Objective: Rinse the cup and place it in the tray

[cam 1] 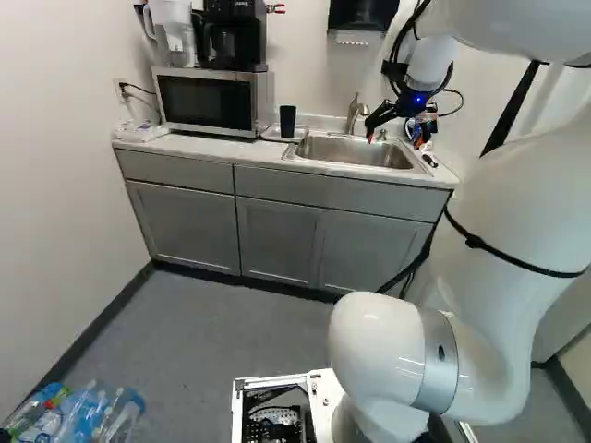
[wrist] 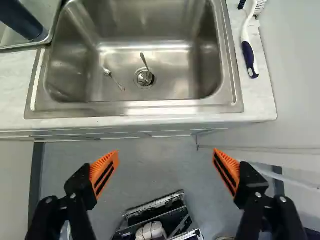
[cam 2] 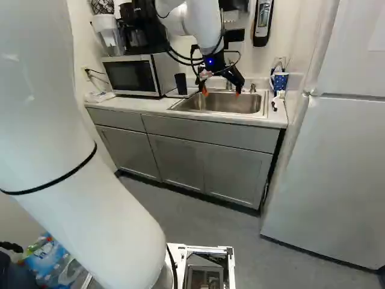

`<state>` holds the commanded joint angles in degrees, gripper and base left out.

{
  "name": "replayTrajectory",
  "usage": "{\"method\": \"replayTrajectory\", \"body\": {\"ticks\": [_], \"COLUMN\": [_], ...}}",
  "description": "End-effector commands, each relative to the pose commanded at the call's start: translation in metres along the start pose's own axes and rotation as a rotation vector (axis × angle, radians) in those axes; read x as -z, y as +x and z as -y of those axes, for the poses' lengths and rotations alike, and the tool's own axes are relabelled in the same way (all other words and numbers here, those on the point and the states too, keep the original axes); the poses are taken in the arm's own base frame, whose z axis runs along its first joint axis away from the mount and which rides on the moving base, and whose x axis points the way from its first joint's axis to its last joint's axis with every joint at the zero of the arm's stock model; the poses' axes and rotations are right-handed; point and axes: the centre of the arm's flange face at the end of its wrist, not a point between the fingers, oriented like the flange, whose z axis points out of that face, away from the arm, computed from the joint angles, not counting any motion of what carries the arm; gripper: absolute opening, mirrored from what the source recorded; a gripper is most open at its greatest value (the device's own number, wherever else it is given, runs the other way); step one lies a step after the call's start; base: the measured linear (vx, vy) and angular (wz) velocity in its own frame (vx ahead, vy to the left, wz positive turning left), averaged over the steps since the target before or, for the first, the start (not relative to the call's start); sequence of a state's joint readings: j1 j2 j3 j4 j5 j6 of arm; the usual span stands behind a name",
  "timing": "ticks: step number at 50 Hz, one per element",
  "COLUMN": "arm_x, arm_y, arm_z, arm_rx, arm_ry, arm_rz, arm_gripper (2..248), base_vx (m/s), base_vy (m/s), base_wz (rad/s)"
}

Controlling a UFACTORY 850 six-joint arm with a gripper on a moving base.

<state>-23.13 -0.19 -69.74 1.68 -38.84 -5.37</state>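
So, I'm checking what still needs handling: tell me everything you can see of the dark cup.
The cup is tall, plain and dark, bluish-black, with no handle in sight. It stands upright in the shallow tray, between the microwave and the sink. Only the tray visibly touches it; the pincer is well away. Its material and contents can't be told.
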Motion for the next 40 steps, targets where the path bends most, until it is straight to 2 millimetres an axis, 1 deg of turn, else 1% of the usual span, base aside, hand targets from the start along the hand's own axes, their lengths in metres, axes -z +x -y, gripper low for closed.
{"method": "replayTrajectory", "body": {"ticks": [17,40], "arm_x": [0.0,0.0], "arm_y": [0.0,0.0], "arm_z": [0.0,0.0], "arm_rx": [0.0,0.0], "arm_ry": [0.0,0.0], "arm_rz": [0.0,0.0], "arm_gripper": [247,247], "base_vx": [-0.102,-0.101], "base_vy": [0.055,0.038], "base_wz": [0.006,0.009]}}
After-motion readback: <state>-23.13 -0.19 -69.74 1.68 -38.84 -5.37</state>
